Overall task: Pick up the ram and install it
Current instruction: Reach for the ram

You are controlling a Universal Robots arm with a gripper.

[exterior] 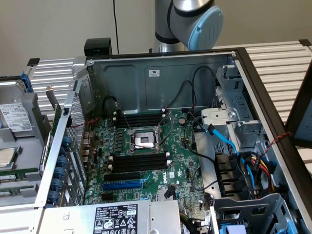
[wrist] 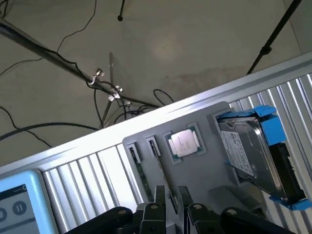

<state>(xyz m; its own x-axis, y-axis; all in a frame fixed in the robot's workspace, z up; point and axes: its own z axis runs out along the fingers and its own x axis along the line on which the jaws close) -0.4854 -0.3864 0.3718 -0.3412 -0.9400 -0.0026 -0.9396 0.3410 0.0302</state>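
Note:
In the wrist view a grey holder tray [wrist: 207, 170] lies on a ribbed metal table. Two thin green sticks stand on edge in its slots. One ram [wrist: 161, 168] runs down between my fingers, and the other stick [wrist: 140, 173] stands beside it. My gripper [wrist: 171, 207] is open and straddles the near end of the first stick, with a gap on each side. In the exterior view an open computer case [exterior: 161, 73] shows the green motherboard with black memory slots [exterior: 139, 161] on either side of the processor socket [exterior: 145, 140].
On the tray sit a processor chip [wrist: 184, 144] and a hard drive in a blue carrier [wrist: 256, 156]. A pale blue device [wrist: 19, 204] lies on the table nearby. Cables, a blue expansion slot [exterior: 122, 185], drive cages and the arm's blue-capped joint [exterior: 204, 27] surround the motherboard.

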